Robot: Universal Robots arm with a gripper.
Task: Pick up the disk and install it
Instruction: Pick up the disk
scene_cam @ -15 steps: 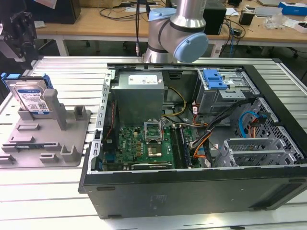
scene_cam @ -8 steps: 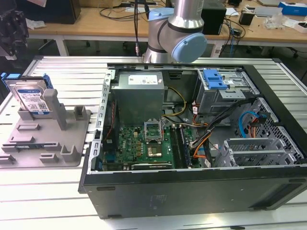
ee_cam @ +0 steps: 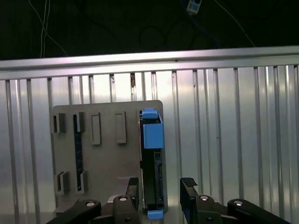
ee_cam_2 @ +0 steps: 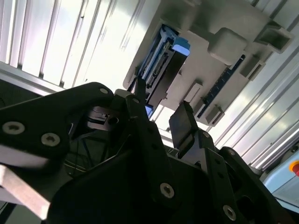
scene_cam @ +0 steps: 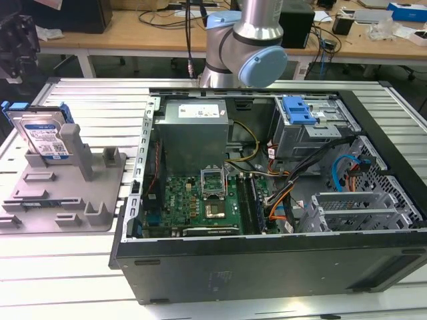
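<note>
Arm: the arm (scene_cam: pixel 248 33) was seen at the far side of the table (scene_cam: pixel 100 100), behind the open computer case (scene_cam: pixel 267 270).
Disk, place: the disk (scene_cam: pixel 41 137) was found outside the case, stood in a slot of the grey holder (scene_cam: pixel 67 200) at the exterior view's left. It was just beside a tall grey post (scene_cam: pixel 79 150).
Disk, facing: it was set on edge and leaned slightly back. The labelled face was turned toward the exterior camera, and the blue bracket (scene_cam: pixel 9 107) showed at the upper corners.
Disk, long axis: the lower part was hidden by the holder, so the long axis could not be settled. The visible top edge ran roughly level.
Gripper: in the first wrist view the gripper (ee_cam: pixel 160 181) was seen over the disk (ee_cam: pixel 152 163), whose thin top edge was lined up with the gap.
Fingers: the fingers (ee_cam: pixel 188 185) were spread, one on each side of the disk. Nothing was pinched, and a clear gap showed on one side.
Second wrist view: the gripper (ee_cam_2: pixel 161 105) was near the disk (ee_cam_2: pixel 161 60) and apart from it.
</note>
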